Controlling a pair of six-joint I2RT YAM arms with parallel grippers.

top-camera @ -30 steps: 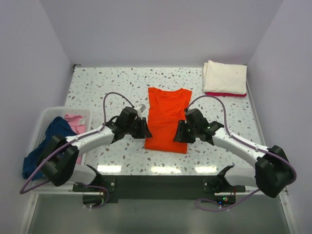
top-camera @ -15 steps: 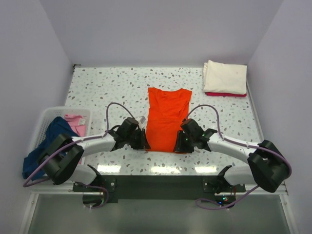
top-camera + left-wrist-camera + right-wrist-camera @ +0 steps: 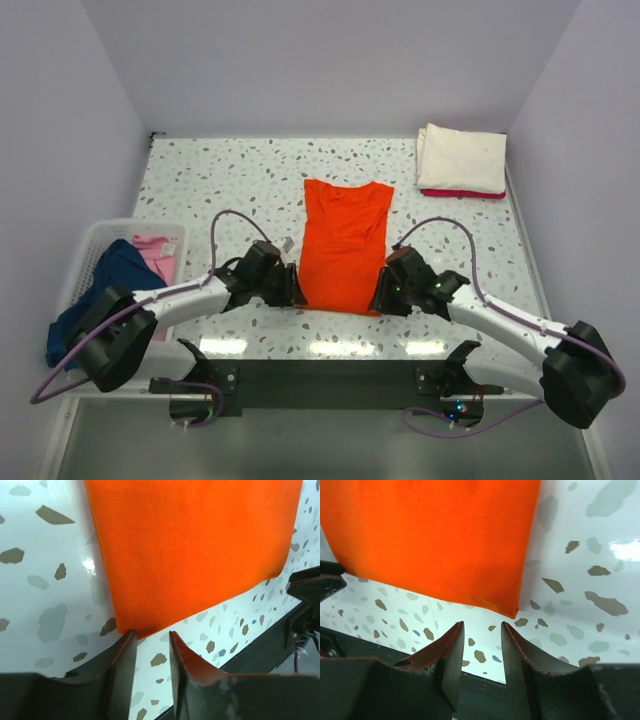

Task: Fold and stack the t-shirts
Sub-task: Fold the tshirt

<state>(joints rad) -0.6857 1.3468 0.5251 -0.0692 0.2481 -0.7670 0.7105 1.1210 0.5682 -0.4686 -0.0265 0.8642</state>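
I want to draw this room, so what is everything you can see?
orange t-shirt: one, orange, flat mid-table
cream-white t-shirt: one, cream-white, folded, far right corner
red t-shirt: one, red, under the cream-white one
basket: one, white, table's left side
navy blue t-shirt: one, navy, hanging out of basket
pink t-shirt: one, pink, in basket
table: one, white speckled
cables: two, purple, looping beside the orange t-shirt
left hand: one, black, open, at orange t-shirt's near left corner
right hand: one, black, open, at its near right corner
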